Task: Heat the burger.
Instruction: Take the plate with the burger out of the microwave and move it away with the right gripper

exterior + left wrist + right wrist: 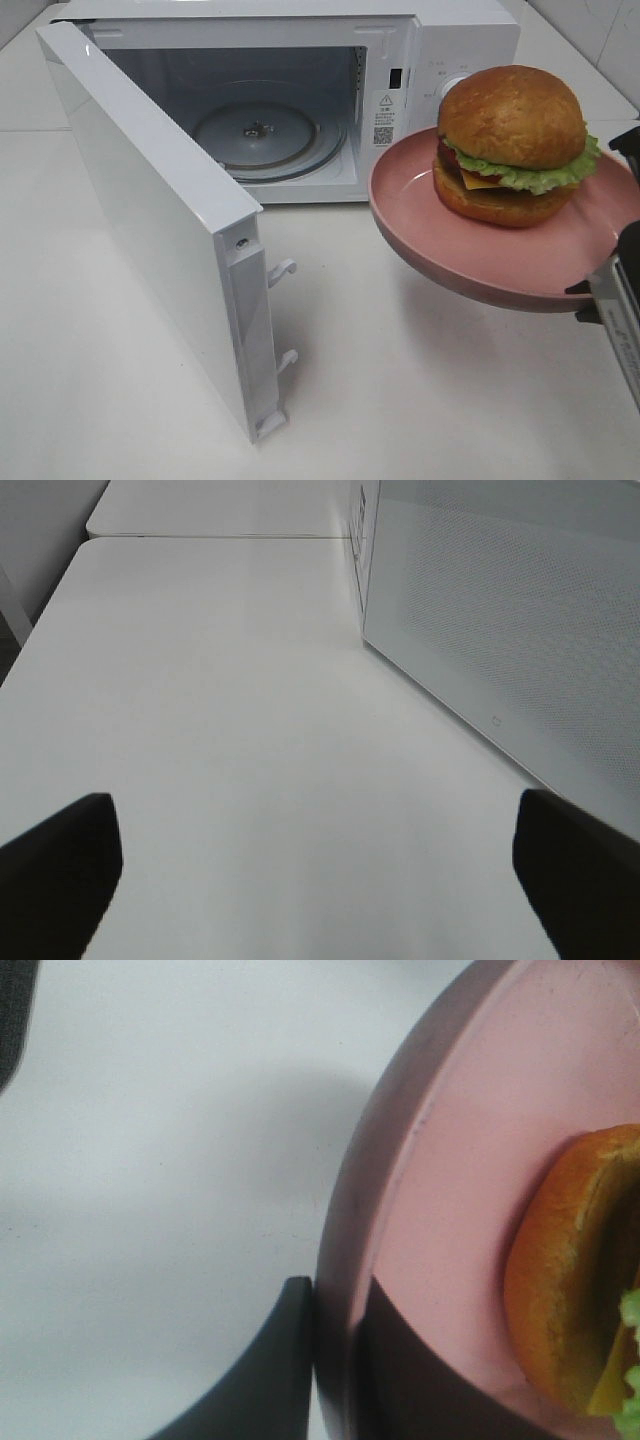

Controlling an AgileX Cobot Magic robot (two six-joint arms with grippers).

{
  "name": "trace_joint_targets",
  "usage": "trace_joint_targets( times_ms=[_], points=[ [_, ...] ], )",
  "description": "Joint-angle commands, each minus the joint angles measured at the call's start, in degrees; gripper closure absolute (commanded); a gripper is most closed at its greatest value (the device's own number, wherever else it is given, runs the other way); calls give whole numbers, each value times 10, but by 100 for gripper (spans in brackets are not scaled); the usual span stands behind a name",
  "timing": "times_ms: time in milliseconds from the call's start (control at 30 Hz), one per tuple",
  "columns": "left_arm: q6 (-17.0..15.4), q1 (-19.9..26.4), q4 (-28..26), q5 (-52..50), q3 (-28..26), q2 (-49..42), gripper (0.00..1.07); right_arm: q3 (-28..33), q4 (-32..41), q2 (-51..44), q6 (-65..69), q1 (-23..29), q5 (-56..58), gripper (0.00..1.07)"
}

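The round pink plate (560, 262) hung nearest the high camera, lifted clear of the white tabletop (400, 400) at the right. The right gripper (335, 1360) was clamped on the plate's rim, one dark finger (270, 1370) under the outer edge and the other on the pink inner face. The tall burger (512, 145) with its glossy golden-brown bun, green lettuce frill, yellow cheese and dark patty sat upright on the plate, just in front of the control panel of the white microwave oven (470, 40). The oven's door (150, 210) stood swung wide to the left, showing the glass turntable (265, 135) inside. The left gripper (320, 880) hovered over the bare tabletop beside that door, its dark fingertips (60, 865) spread far apart, holding nothing.
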Motion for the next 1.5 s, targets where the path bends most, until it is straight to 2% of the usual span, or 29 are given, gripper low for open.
trace_joint_targets(
  times_ms=[33, 267, 500, 1033, 1500],
  points=[
    [-2, 1, -5, -4, 2, -13, 6, -5, -26, -29, 26, 1, 5, 107],
    [-2, 1, -5, -4, 2, -13, 6, -5, -59, -42, 83, 1, 45, 107],
    [-2, 1, -5, -4, 2, -13, 6, -5, -125, -42, 172, 1, 77, 107],
    [-2, 1, -5, -4, 2, -13, 6, -5, -216, -35, 344, 1, 94, 107],
    [-2, 1, -5, -4, 2, -13, 6, -5, -296, 81, 627, 1, 150, 107]
  ],
)
